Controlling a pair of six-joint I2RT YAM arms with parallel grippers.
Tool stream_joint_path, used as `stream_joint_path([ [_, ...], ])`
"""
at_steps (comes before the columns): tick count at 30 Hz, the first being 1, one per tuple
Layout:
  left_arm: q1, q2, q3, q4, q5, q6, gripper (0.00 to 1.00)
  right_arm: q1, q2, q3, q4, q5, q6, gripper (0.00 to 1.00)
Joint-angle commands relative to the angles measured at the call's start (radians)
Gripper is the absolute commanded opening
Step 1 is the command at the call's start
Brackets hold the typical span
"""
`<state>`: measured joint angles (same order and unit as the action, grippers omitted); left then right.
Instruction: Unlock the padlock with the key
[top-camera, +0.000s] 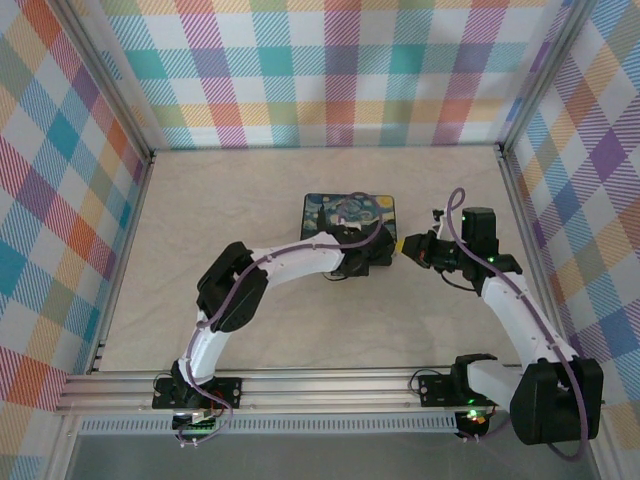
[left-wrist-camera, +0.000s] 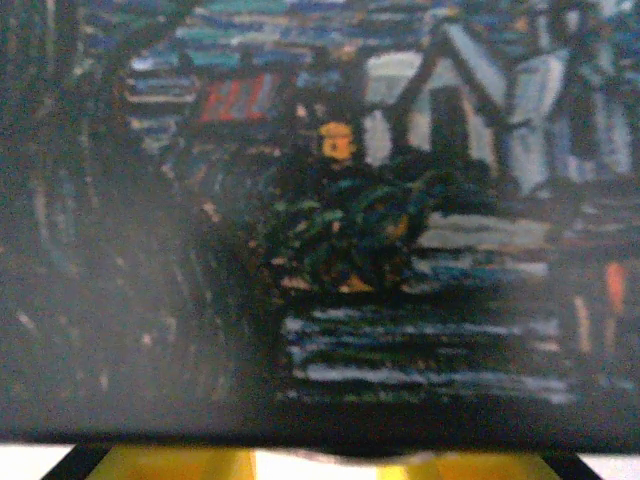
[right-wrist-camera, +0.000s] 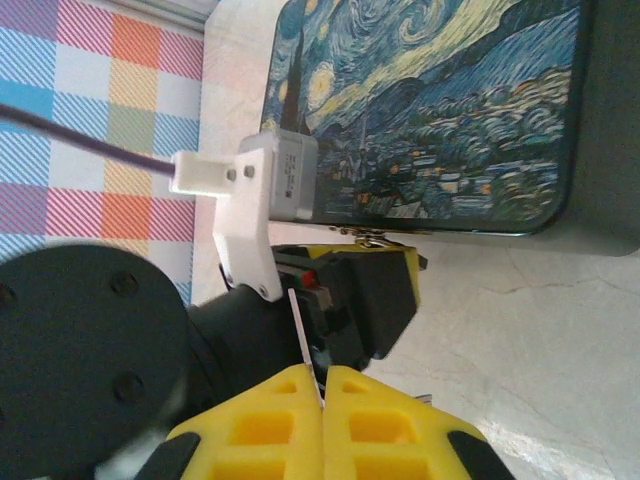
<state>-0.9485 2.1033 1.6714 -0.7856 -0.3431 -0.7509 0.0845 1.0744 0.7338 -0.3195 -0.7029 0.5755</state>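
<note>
Moving the box and lock into place looks to be the step in hand. The right hand (right-wrist-camera: 322, 378) is pinched shut on the thin grey metal key (right-wrist-camera: 303, 335), whose blade sticks out past the yellow fingertips. Its long axis runs on from the fingers. In the right wrist view the tip aims up and slightly left, toward the left hand (left-wrist-camera: 318, 466) at the near edge of the black box with the blue swirling-night painted lid (right-wrist-camera: 430, 110). A small silvery glint there, just above that hand's yellow fingers, is probably the tiny pale metal padlock (right-wrist-camera: 368, 236). Key and lock are near but apart. Whether the left hand is closed on the lock I cannot tell. To insert the key well, line the blade up with the keyway before advancing and creep in straight. Brace the padlock against the box so it cannot swing away over the pale marbled worktop (right-wrist-camera: 520, 340).
</note>
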Motion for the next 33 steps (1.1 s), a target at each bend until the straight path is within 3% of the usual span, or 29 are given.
stream_joint_path([
  [1,0.043,-0.075,0.081,-0.163,0.131,0.013,0.02,-0.005,-0.049,0.025,-0.071,-0.036,-0.040,0.04],
  [8,0.063,-0.039,0.308,-0.460,0.211,0.077,0.02,-0.005,-0.127,0.040,-0.165,-0.034,-0.068,0.05],
  [18,0.075,-0.108,0.334,-0.689,0.371,0.053,0.03,-0.004,-0.142,0.091,-0.235,-0.084,-0.114,0.06],
  [33,0.099,-0.148,0.502,-0.828,0.378,-0.029,0.09,-0.003,-0.106,0.115,-0.192,-0.129,-0.125,0.06],
])
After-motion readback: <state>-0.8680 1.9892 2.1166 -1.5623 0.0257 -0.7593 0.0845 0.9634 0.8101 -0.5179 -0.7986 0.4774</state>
